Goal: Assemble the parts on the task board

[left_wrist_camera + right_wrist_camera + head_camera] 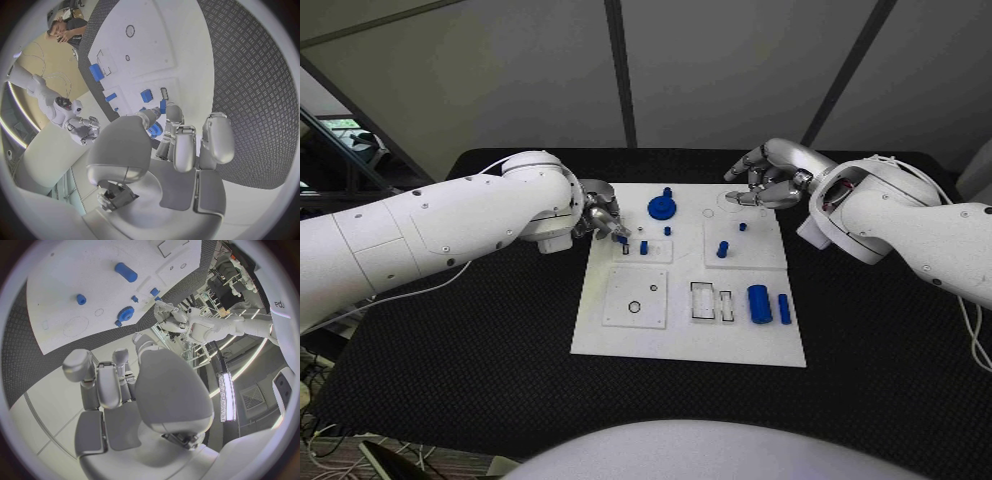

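At the task board's (689, 335) far-left corner, mid-table (473, 340), the left robot hand (602, 218) pinches a small blue part (620, 237), probably light, rigid, slippery plastic, best gripped on its sides, while the right robot hand (764, 186) hovers curled, holding nothing.

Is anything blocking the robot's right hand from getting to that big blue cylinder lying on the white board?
Nothing visible does. The right hand hovers at the task board's far edge, and only a small upright blue peg stands roughly between it and the big blue cylinder, low enough to pass over.
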{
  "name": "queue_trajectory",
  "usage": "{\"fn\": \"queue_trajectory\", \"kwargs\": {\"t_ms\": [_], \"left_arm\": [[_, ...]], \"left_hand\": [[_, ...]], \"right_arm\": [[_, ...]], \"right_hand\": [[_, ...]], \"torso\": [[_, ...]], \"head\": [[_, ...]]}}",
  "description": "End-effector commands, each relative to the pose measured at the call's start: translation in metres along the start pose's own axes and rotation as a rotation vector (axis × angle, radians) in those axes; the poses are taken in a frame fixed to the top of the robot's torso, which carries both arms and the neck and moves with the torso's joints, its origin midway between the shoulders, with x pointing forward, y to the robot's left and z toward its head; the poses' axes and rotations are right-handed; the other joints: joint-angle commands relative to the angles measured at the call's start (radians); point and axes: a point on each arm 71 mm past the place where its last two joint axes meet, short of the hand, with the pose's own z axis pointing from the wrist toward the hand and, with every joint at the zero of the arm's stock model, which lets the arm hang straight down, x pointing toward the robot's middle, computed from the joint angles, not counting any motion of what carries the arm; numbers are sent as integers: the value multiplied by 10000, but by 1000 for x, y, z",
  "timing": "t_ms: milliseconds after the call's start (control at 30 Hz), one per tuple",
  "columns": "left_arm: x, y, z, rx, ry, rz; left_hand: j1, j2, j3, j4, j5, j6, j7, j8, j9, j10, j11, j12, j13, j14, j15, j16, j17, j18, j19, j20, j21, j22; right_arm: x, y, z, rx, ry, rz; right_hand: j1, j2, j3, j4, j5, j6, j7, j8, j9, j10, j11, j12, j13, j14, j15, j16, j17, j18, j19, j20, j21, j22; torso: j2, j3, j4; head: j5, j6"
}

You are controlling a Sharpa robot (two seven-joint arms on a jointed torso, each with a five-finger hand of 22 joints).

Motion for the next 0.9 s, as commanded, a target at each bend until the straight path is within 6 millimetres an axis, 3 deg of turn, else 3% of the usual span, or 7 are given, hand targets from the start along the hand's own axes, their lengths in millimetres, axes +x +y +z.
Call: {"fn": "queue_trajectory", "kwargs": {"t_ms": [33, 900], "left_arm": [[1, 0, 0, -209, -33, 372], [10, -5, 2, -208, 408, 771]], "left_hand": [[-69, -28, 1039, -970, 31, -7, -66, 59, 23, 114, -20, 53, 35, 793, -70, 73, 1914, 11, 77, 10, 52, 365], [-150, -112, 1274, -1068, 32, 31, -83, 108, 56, 195, -38, 73, 58, 802, -88, 83, 1925, 5, 102, -8, 63, 395]], "right_arm": [[-1, 1, 0, -37, 22, -4], [0, 1, 1, -48, 61, -7]], "right_hand": [[-82, 35, 77, 7, 46, -38, -4, 63, -3, -5, -6, 26, 11, 110, -77, -20, 9, 85, -38, -32, -49, 10], [-98, 33, 81, 10, 46, -20, -9, 88, 1, 13, -10, 36, 6, 116, -81, -17, 18, 83, -29, -34, -51, 16]], "torso": [[9, -6, -2], [-2, -5, 5]], "head": [[4, -13], [1, -86]]}}
